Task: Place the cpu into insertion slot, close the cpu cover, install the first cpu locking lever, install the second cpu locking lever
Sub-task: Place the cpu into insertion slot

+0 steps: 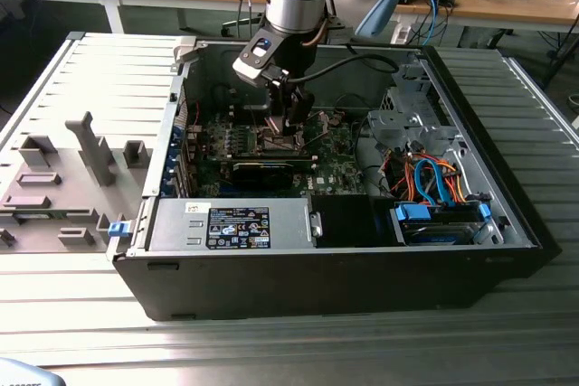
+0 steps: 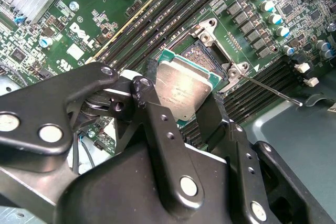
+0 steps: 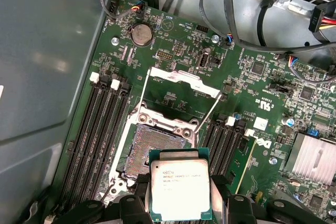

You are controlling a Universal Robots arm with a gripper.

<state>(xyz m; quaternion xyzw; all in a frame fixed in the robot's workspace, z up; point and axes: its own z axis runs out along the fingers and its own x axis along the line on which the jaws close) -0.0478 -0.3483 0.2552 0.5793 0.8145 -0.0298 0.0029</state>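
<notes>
My gripper (image 2: 184, 106) is shut on the cpu (image 2: 184, 90), a flat silver-grey square on a green carrier, gripped by two opposite edges between black fingers (image 2: 152, 108). In the first wrist view the cpu (image 3: 180, 190) hangs beside and partly over the insertion slot (image 3: 155, 148), whose dark pin field lies bare. The cpu cover (image 3: 181, 85), a silver frame with a large window, is swung open beyond the slot. Two thin locking levers (image 3: 208, 114) stand raised beside it. In the exterior view the gripper (image 1: 289, 124) reaches down into the open computer case over the motherboard (image 1: 271, 146).
Long black memory slots (image 3: 102, 124) run on both sides of the socket. A black card (image 1: 262, 172), a power supply (image 1: 235, 226), a drive cage (image 1: 407, 128) and coloured cables (image 1: 434, 178) crowd the case. A grey fixture tray (image 1: 63, 178) lies at the exterior view's left.
</notes>
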